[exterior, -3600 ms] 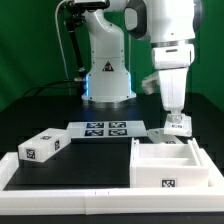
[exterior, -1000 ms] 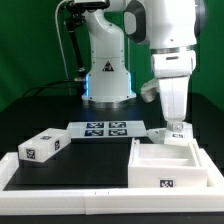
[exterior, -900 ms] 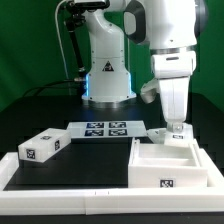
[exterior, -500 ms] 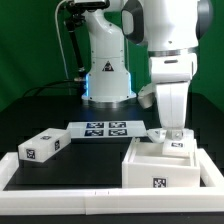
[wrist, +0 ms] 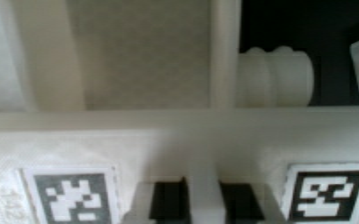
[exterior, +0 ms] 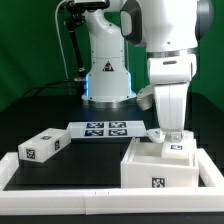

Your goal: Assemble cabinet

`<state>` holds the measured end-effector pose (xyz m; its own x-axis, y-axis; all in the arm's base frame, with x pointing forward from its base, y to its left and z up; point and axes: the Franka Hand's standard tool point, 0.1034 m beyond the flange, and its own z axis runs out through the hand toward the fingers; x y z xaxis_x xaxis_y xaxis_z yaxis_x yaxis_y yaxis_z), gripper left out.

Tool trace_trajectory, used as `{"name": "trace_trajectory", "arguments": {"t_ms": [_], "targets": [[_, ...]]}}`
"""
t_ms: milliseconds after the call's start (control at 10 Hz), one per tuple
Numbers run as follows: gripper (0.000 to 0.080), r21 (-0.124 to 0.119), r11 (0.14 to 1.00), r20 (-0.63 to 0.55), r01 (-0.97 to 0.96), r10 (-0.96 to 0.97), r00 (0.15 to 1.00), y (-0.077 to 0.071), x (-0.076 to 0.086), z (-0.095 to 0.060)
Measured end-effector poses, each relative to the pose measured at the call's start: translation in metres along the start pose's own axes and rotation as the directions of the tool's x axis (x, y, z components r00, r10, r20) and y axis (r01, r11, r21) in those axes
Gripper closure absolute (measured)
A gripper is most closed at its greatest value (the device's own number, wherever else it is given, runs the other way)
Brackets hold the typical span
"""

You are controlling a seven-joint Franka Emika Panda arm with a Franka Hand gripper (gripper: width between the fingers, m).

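Observation:
The cabinet (exterior: 160, 166), a large white open box with a marker tag on its front face, sits at the exterior view's right, on the black table. My gripper (exterior: 173, 138) reaches straight down over the cabinet and is shut on a separate white piece. In the wrist view my gripper (wrist: 208, 202) has its dark fingers (wrist: 167, 203) on either side of the thin grip of that white piece (wrist: 158, 140), which carries two tags. The fingertips are hidden in the exterior view.
A small white block (exterior: 42, 146) with several tags lies at the exterior view's left. The marker board (exterior: 103, 129) lies in the middle at the back. Another small white piece (exterior: 159, 133) lies behind my gripper. A white border (exterior: 60, 184) edges the table front. The robot base (exterior: 105, 78) stands behind.
The cabinet has shifted toward the exterior view's left, with my gripper holding a separate white piece. The block and the marker board have not moved.

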<state>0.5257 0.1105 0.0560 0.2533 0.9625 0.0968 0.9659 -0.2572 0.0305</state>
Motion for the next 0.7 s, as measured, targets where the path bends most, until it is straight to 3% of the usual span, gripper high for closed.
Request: {"name": "trace_trajectory", "arguments": {"t_ms": [400, 700], "targets": [[0.0729, 0.021, 1.0, 0.012, 0.013, -0.013, 1.0, 0.035, 0.001, 0.001], [0.0729, 0.031, 0.999, 0.017, 0.009, -0.01, 1.0, 0.051, 0.002, 0.002]]}}
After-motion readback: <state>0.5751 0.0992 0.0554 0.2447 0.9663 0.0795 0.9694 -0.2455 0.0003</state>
